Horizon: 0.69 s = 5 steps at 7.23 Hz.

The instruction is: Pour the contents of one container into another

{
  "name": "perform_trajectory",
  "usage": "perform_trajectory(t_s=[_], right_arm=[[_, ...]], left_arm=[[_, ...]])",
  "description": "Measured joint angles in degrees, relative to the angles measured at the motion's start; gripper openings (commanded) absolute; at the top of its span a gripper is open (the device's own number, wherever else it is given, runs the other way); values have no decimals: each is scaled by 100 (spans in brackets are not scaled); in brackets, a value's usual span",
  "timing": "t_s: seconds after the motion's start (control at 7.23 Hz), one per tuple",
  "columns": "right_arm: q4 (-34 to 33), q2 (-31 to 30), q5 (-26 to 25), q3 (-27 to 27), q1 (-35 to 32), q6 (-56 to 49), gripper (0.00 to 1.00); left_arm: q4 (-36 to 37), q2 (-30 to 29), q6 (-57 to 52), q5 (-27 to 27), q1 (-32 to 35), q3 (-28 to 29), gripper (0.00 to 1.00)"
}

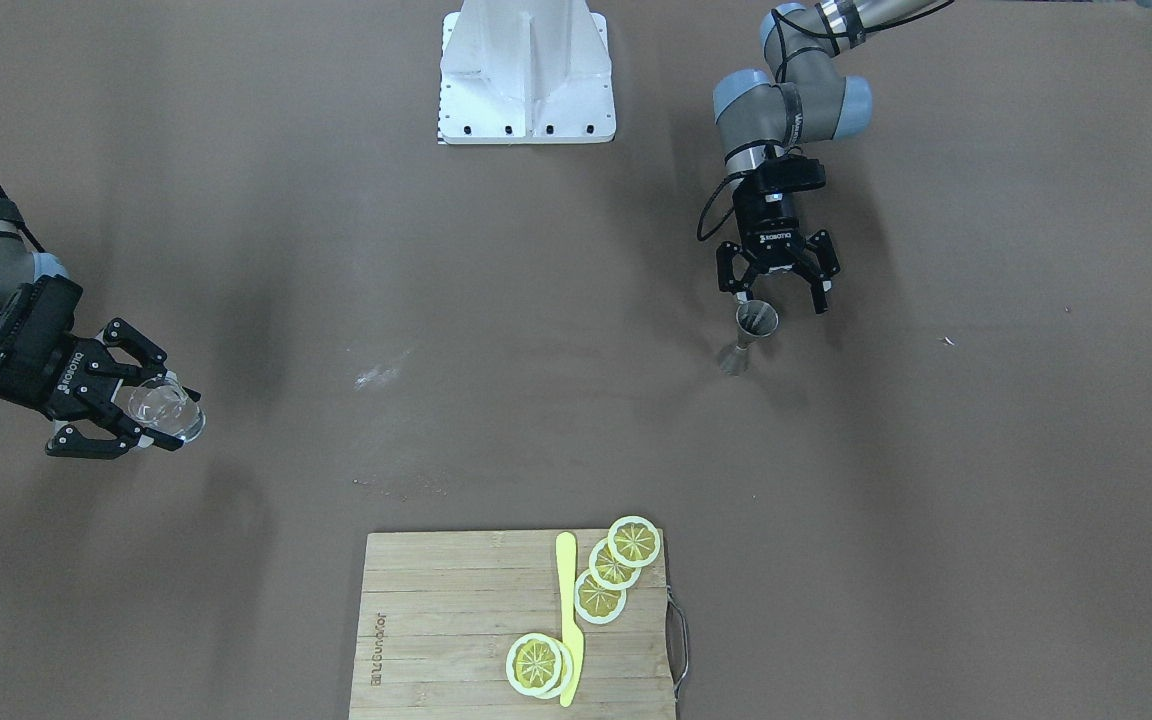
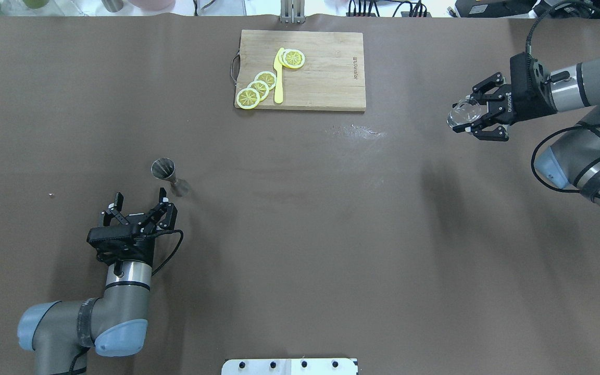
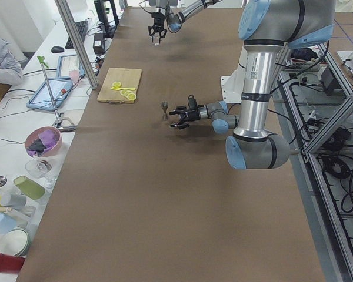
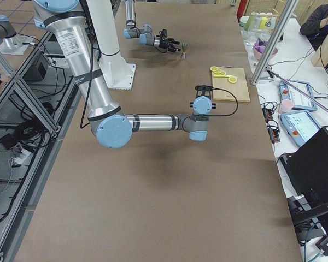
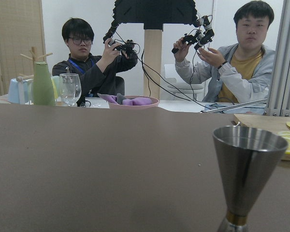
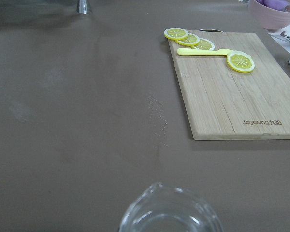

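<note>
A steel jigger stands upright on the brown table, also shown as the jigger and, right of centre in the left wrist view, the jigger. Just behind it my left gripper hovers open, fingers spread and apart from the jigger; across the table it is the left gripper. My right gripper is shut on a small clear glass, held above the table at the far right. That glass sits between the fingers of the right gripper, and its rim fills the bottom of the right wrist view.
A wooden cutting board with lemon slices and a yellow knife lies at the far middle edge. The robot's white base stands at the near edge. Two operators, cups and a pink bowl are beyond the table.
</note>
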<state>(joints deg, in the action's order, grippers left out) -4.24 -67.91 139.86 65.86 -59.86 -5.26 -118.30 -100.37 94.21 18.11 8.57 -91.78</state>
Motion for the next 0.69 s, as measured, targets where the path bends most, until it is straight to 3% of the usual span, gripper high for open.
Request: perform_trajectory(t_s=[0.69], right_arm=[[-113,-51,117,-1,-59,-30,0]], left_arm=[[57,-582,4,-265,15,512,97]])
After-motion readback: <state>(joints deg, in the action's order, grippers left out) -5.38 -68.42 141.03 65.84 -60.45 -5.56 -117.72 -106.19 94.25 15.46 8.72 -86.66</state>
